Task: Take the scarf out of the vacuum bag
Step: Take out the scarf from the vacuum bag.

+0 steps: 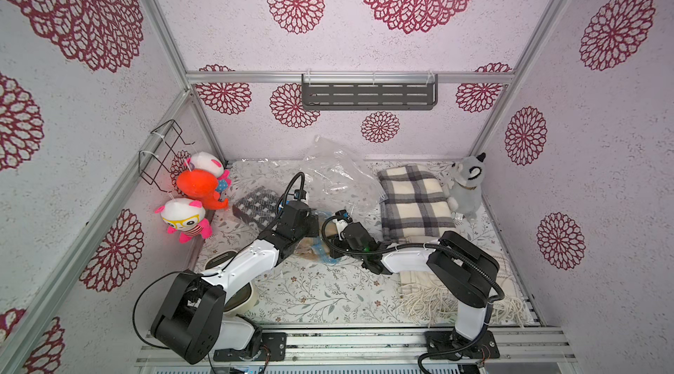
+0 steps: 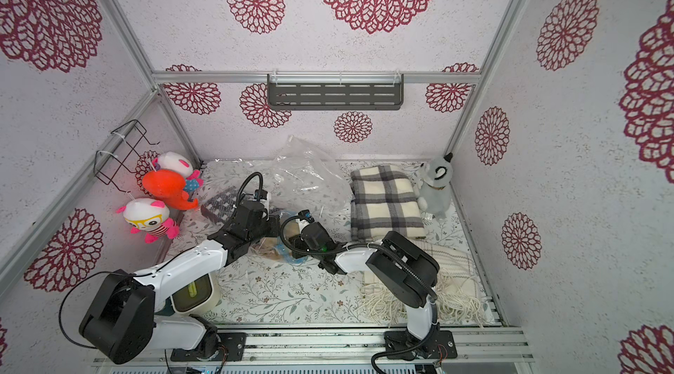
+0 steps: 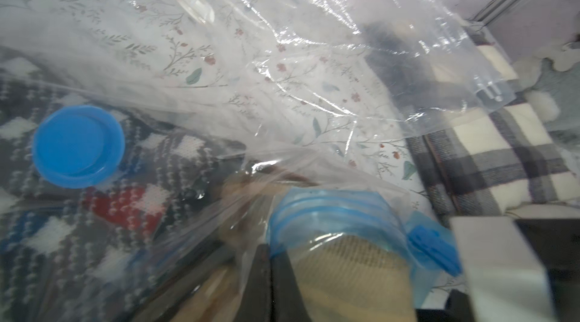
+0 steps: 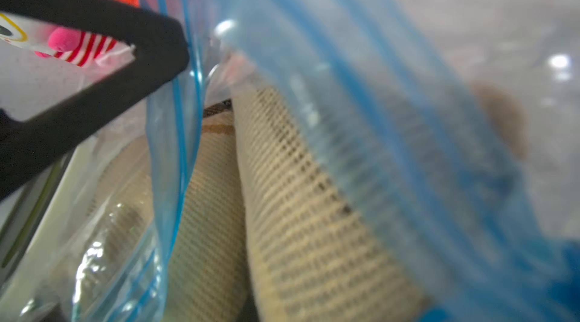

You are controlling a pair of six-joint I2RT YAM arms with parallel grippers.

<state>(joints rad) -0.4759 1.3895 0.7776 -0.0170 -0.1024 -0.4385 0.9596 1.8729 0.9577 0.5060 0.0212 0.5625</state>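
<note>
Scarf [image 1: 308, 250], tan and woven, sits inside the vacuum bag [image 1: 335, 186] in both top views, between the arms; the right pincer [image 1: 333, 248] is closed there, on what I cannot tell. Left wrist view: soft, light cloth under slippery film, with the plaid blanket [image 3: 502, 147] close by. Right wrist view: the left pincer [image 4: 175, 50] pinches the blue zip lip [image 4: 175, 147]. I'd grip the rolled fold and draw it toward the open front of the desk [image 1: 310, 295].

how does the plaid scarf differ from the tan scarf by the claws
The plaid scarf is cream with grey checks; the tan scarf is a fine tan weave. The plaid scarf lies folded in the open on the table; the tan scarf sits in the vacuum bag, whose blue zip edge the left claw pinches. Both are woven cloth.
</note>
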